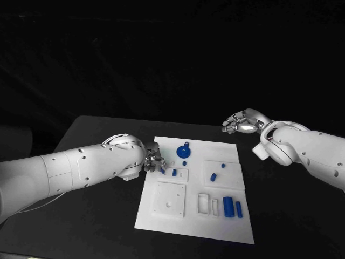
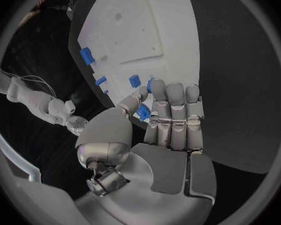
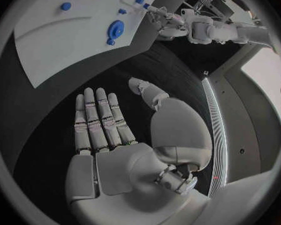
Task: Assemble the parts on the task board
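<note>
The white task board (image 1: 194, 216) lies in the middle of the black table. My left hand (image 1: 151, 161) is at the board's left edge and pinches a small blue part (image 2: 143, 111) between thumb and fingers, low over the board. On the board are a round blue disc (image 1: 183, 151), a small blue block (image 1: 174, 172), a short peg (image 1: 214, 176) and two blue cylinders (image 1: 233, 206). My right hand (image 1: 242, 122) hovers off the board's far right corner. Its fingers (image 3: 97, 117) are stretched out with nothing in them.
The board has a raised square plate with holes near its left front and narrow slots (image 1: 207, 204) beside it. Bare black table (image 1: 95, 216) surrounds the board on all sides.
</note>
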